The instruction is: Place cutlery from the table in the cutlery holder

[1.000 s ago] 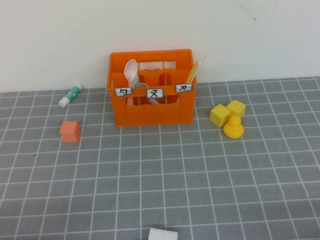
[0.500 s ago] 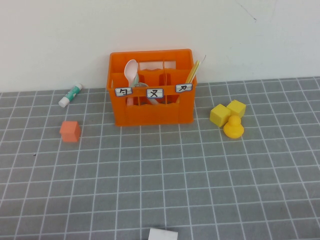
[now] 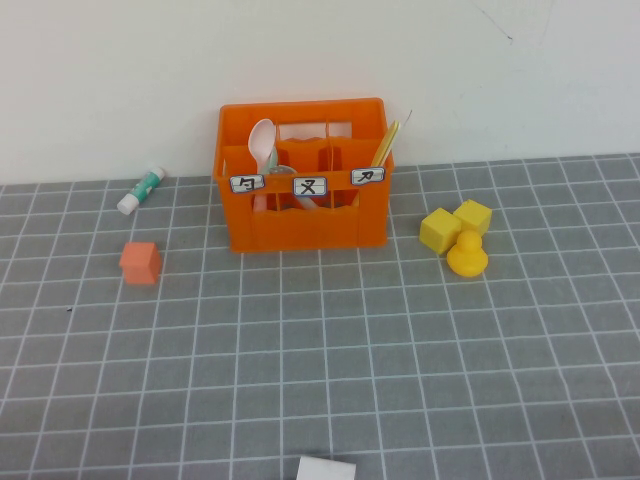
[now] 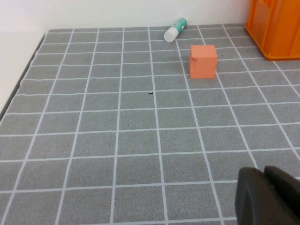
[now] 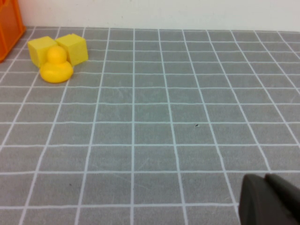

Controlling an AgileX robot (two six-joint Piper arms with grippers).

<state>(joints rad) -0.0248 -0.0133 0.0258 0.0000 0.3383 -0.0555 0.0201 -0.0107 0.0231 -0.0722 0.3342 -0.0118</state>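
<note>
The orange cutlery holder (image 3: 305, 215) stands at the back of the grey table (image 3: 320, 340), against the wall. A pair of pale yellow sticks (image 3: 385, 145) leans out of its right compartment, with a thin white piece (image 3: 404, 124) just beside it. A white spoon (image 3: 262, 140) stands in the left compartment. I see no cutlery lying on the table. My left gripper (image 4: 264, 172) hovers shut and empty over bare table, far from the holder's corner (image 4: 276, 28). My right gripper (image 5: 265, 179) is likewise shut and empty, well away from the holder's edge (image 5: 9, 23). Neither gripper shows in the high view.
A glue stick (image 3: 140, 190) and a small orange cube (image 3: 140, 262) lie left of the holder. Two yellow cubes (image 3: 440, 230) and a yellow duck (image 3: 466, 253) sit to its right. A white object (image 3: 325, 468) pokes in at the table's near edge.
</note>
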